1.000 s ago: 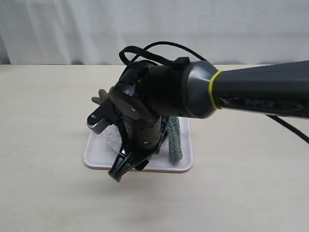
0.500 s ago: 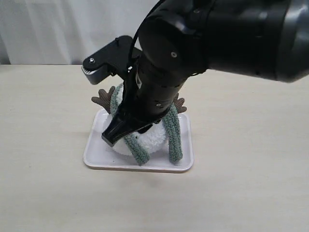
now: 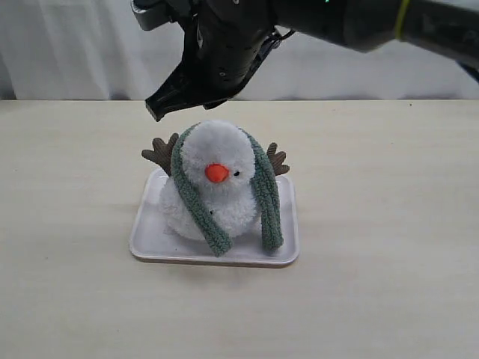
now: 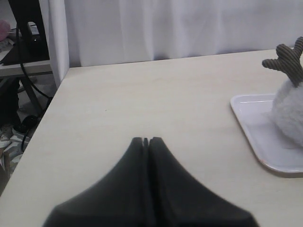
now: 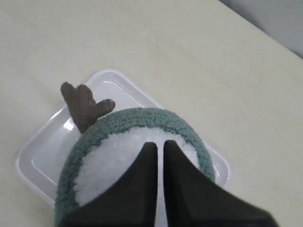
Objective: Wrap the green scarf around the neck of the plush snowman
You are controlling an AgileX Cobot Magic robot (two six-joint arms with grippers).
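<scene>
The white plush snowman (image 3: 218, 146) with an orange nose stands on a white tray (image 3: 146, 243). The green scarf (image 3: 196, 206) runs behind its head, and both ends hang down the front, the other end (image 3: 268, 203) reaching the tray. The neck itself is covered by scarf and fluff. My right gripper (image 3: 155, 112) hovers above and left of the head, its fingers a narrow slit apart, holding nothing. From the right wrist, that gripper (image 5: 159, 143) looks down on the head ringed by the scarf (image 5: 142, 116). My left gripper (image 4: 147, 139) is shut and empty, away from the tray (image 4: 251, 127).
Brown twig arms (image 3: 161, 153) stick out at both sides of the snowman. A white curtain hangs behind the beige table. In the left wrist view the table's edge (image 4: 45, 123) drops off to a floor with cables and furniture.
My right gripper let go of the scarf's left end and rose from in front of the snowman to above its head. The snowman's face is now uncovered.
</scene>
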